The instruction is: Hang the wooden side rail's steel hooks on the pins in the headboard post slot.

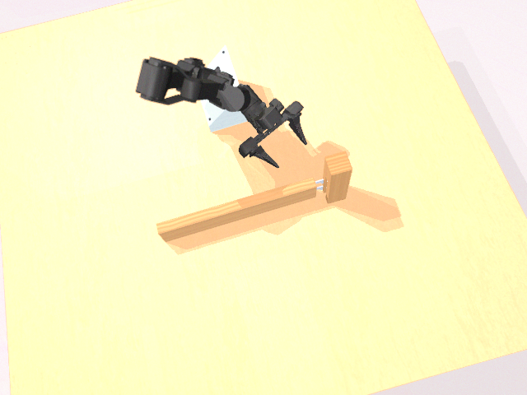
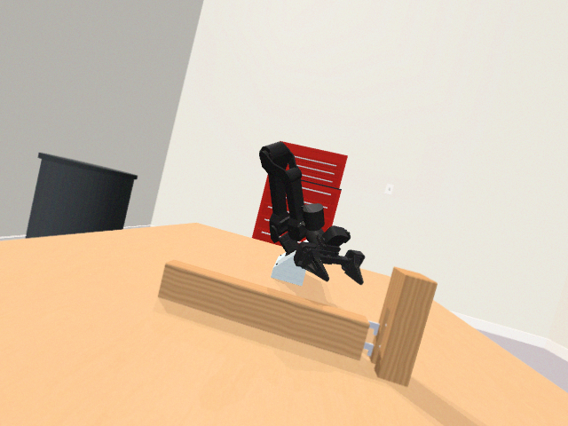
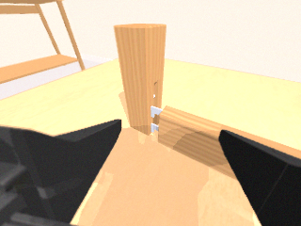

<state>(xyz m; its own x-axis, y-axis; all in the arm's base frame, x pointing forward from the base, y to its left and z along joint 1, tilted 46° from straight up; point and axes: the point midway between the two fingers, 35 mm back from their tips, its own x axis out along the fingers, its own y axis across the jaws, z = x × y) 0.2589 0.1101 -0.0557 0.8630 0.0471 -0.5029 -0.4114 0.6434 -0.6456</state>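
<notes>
The side rail (image 1: 238, 207) lay on the table (image 1: 383, 297), apart from the gripper (image 1: 291, 153), whose jaws stood wide and held nothing. Its steel hooks (image 2: 372, 338) stopped just short of the upright post (image 2: 405, 325).

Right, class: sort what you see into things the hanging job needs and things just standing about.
Needed: side rail, headboard post, steel hooks, gripper with fingers open, empty.
Standing about: red cabinet, dark bin, wooden shelf.
</notes>
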